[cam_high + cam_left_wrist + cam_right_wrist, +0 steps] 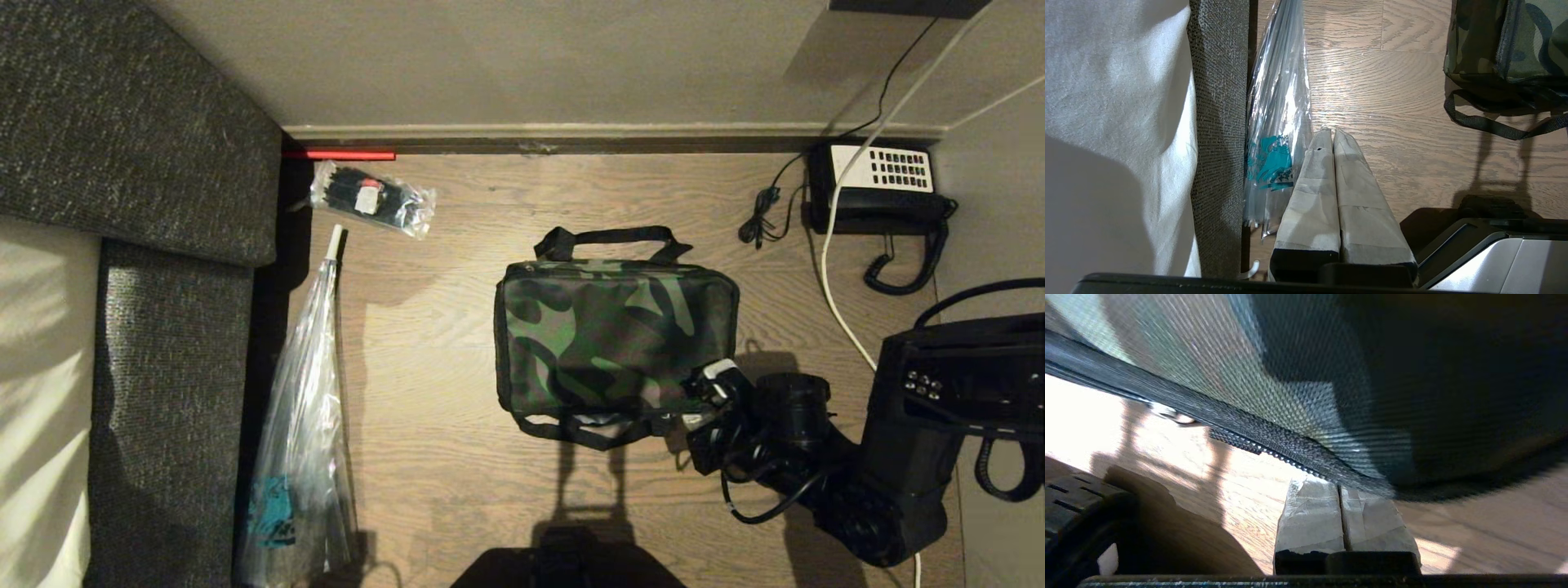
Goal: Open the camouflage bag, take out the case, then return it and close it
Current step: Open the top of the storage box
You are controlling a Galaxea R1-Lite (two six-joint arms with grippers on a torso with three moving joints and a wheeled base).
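Observation:
The camouflage bag (pixel 612 327) lies closed on the wooden floor, one black strap handle at its far side and one at its near side. My right gripper (pixel 710 380) is at the bag's near right corner, shut. In the right wrist view its taped fingertips (pixel 1310 490) touch the black zipper band (pixel 1274 435) along the bag's (pixel 1290 375) edge; nothing shows between them. A small silver zipper pull (pixel 1167 412) hangs further along that band. My left gripper (pixel 1332 132) hangs shut and empty over the floor, left of the bag (pixel 1527 41). The case is hidden.
A long clear plastic bag (pixel 306 425) lies along the grey upholstered furniture (pixel 122 163) on the left. A small clear bag (pixel 371 196) sits near the far wall. A black-and-white telephone (pixel 882 184) and a white cable (pixel 829 269) lie at the far right.

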